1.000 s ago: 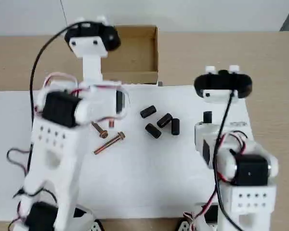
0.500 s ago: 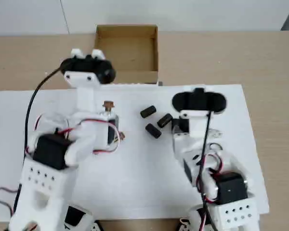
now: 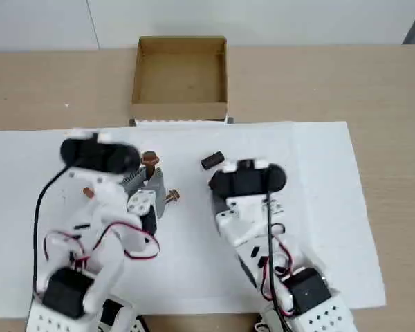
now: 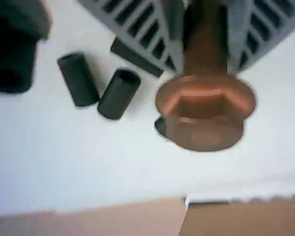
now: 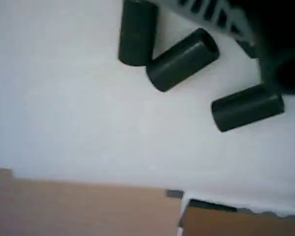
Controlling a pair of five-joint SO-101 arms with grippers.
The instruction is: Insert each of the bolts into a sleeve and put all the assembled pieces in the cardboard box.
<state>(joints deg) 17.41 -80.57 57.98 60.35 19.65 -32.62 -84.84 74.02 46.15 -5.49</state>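
From above, your left gripper [image 3: 149,174] pinches a copper bolt [image 3: 150,160], well apart from the cardboard box [image 3: 182,111]. At the left wrist, the bolt [image 4: 205,105] sits clamped near two sleeves [image 4: 119,93]. At the right wrist, three sleeves [image 5: 183,60] lie on white paper [image 5: 64,123]; you cannot tell the right gripper's [image 5: 221,17] state.

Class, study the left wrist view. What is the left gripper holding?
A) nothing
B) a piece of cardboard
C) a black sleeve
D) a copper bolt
D: the left gripper has its grey fingers shut on the shank of a copper bolt, whose hexagonal head sticks out beyond them.
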